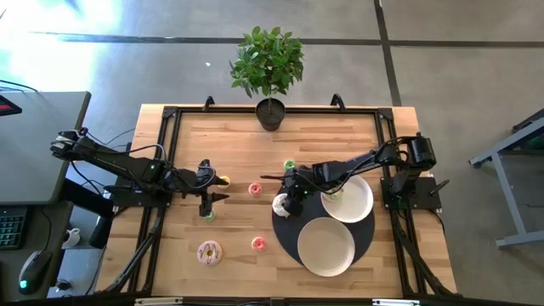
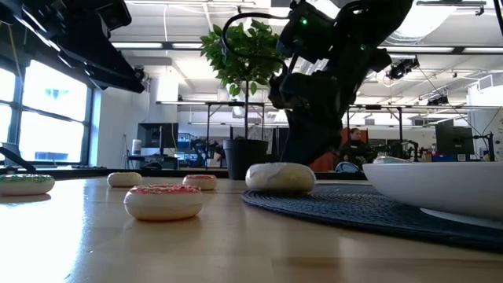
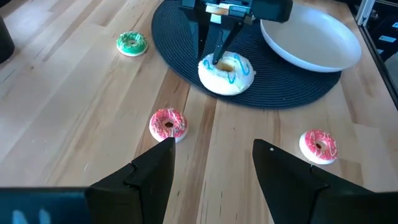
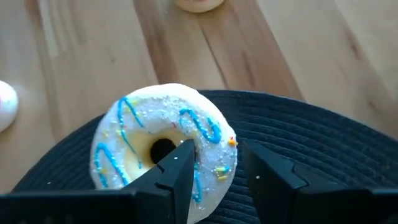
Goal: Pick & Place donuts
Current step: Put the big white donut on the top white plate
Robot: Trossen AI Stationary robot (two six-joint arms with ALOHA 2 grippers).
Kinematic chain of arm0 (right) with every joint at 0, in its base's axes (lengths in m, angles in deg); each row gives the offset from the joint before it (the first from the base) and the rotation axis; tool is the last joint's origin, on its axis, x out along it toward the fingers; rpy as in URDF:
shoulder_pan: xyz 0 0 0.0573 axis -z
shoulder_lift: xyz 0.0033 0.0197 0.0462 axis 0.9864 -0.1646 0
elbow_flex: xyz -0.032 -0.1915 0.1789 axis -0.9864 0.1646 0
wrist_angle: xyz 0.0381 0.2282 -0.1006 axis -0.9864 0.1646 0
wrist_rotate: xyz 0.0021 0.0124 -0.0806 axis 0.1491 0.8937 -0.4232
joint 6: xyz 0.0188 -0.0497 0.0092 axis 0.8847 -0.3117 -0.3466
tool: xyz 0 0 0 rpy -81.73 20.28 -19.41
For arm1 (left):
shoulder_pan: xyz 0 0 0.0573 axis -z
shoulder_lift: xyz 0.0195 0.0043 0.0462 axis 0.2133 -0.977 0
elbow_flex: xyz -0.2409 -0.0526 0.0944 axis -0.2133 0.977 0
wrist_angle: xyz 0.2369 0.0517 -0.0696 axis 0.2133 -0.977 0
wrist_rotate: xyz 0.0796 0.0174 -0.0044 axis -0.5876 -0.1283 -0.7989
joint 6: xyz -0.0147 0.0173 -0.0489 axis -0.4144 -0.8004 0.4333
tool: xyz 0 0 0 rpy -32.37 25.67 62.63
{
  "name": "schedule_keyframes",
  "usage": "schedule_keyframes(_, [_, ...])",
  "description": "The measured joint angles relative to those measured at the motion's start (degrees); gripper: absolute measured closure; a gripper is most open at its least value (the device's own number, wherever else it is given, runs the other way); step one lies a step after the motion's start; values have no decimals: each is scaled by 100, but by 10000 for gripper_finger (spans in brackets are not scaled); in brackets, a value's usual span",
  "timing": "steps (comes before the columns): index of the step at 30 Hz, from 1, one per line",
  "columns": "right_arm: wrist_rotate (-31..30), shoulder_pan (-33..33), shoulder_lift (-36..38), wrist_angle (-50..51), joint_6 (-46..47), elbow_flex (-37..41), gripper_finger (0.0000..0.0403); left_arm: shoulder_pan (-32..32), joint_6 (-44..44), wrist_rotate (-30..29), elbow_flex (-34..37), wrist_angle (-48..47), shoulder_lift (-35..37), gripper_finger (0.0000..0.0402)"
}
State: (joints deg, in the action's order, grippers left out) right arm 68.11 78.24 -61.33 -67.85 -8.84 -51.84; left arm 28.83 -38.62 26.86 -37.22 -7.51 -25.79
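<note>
right gripper (image 4: pixel 214 171) down over the white donut with blue stripes (image 4: pixel 163 149), one finger in the hole, the other outside the ring wall; not yet closed on that wall, gap still visible in the right wrist view. donut resting on the dark woven mat (image 1: pixel 293 240), at the mat's edge nearest the worktop's middle, short of the two white plates (image 1: pixel 348 197). judged: grip not yet made, lift not yet begun.

left gripper (image 3: pixel 211 165) hanging open toward the left edge of the worktop (image 1: pixel 234 157), holding nothing, a yellow donut (image 1: pixel 223 180) just beside it.

remaining donuts loose on the bare wood: pink one (image 1: pixel 254 189) near the middle, another pink one (image 1: pixel 258 245) toward the front edge, larger pale pink one (image 1: pixel 209 252) toward the front left, green one (image 1: pixel 290 165) beyond the right gripper.

for a sound step: close on the ring wall, then raise straight up before any sideways travel, so the ring wall does not drag on the mat weave. keep the pinch steady; only one side of the ring will be held, so likely to tilt or swing when lifted. clear the plate rim with margin, then lower flat onto a plate before opening. risk: slip off the smooth frosting if moved quickly.
</note>
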Motion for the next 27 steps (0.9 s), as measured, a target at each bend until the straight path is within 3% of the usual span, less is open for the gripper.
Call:
schedule_keyframes(5, [106,-12,-110,117,183,-4,298,0,-1,-2,0,-26,1,188])
schedule_keyframes(14, [305,-35,-234,-205,521,-39,390,0,-1,-16,0,-53,2,188])
schedule_keyframes(18, [394,-40,29,-46,497,-202,384,0,0,-17,0,-52,2,188])
schedule_keyframes(21, [379,-46,420,353,414,-441,384,0,0,-17,0,-53,2,188])
schedule_keyframes(27, [83,-115,1281,2308,582,-802,395,0,0,-17,-4,-87,0,188])
